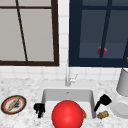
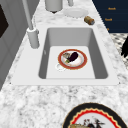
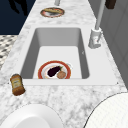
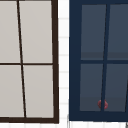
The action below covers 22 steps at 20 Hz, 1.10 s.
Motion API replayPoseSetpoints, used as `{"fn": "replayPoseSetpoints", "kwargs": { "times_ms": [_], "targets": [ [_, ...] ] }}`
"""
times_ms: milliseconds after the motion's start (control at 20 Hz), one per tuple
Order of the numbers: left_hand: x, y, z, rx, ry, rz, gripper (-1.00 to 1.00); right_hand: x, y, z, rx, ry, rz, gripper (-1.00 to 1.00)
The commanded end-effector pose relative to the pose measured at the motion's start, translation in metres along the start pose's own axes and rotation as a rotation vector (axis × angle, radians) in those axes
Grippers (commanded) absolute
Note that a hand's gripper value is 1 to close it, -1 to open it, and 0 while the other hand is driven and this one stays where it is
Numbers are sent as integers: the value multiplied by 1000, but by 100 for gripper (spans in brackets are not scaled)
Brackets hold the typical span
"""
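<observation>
At the far left of the counter [image 1: 30, 87] we see a dark-rimmed plate [image 1: 13, 104] with food on it, well apart from the sink [image 1: 67, 96]. Just beside the sink's left edge hangs our left hand [image 1: 39, 109], fingers hanging downward, apart and holding nothing. Inside the basin lies a red-rimmed plate [image 2: 72, 59] carrying an eggplant [image 2: 73, 56] and some other food; from the front a large red ball [image 1: 67, 114] hides most of it. Behind the basin stands the faucet [image 1: 68, 77]. Over the sink's right edge hovers our right hand [image 1: 103, 101], fingers straight and together, pointing down toward the basin, touching nothing. Near it on the counter lies a small brown bottle [image 1: 103, 114] on its side, then a white plate [image 1: 120, 107] and a grey pot [image 1: 123, 82].
</observation>
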<state>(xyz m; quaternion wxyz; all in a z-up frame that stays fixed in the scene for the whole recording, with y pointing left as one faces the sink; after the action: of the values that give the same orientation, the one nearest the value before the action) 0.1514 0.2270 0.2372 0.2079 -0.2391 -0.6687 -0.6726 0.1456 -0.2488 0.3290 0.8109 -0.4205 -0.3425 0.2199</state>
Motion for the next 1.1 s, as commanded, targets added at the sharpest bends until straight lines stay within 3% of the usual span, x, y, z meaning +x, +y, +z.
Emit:
{"fn": "replayPoseSetpoints", "kwargs": {
  "times_ms": [0, 450, 550, 700, 800, 850, 900, 1050],
  "targets": [
    [0, 0, 0, 0, 0, 0, 0, 3, -5, 3, -15, 32, -142, -100],
    [0, 0, 0, 0, 0, 0, 0, 8, -16, 8, -25, 63, -251, -100],
    [0, 0, 0, 0, 0, 0, 0, 8, -25, 15, 0, 72, -252, -100],
    [0, 0, 0, 0, 0, 0, 0, -1, -34, 14, 14, 52, -253, -100],
    [0, 0, 0, 0, 0, 0, 0, -10, -37, 13, 24, -14, -285, -100],
    [0, 0, 0, 0, 0, 0, 0, -4, -32, 15, -7, -2, -210, -100],
    [0, 0, 0, 0, 0, 0, 0, -1, -33, 12, 18, 23, -187, -100],
    [0, 0, 0, 0, 0, 0, 0, -23, -47, 20, -23, -33, -246, -100]
  ]
}}
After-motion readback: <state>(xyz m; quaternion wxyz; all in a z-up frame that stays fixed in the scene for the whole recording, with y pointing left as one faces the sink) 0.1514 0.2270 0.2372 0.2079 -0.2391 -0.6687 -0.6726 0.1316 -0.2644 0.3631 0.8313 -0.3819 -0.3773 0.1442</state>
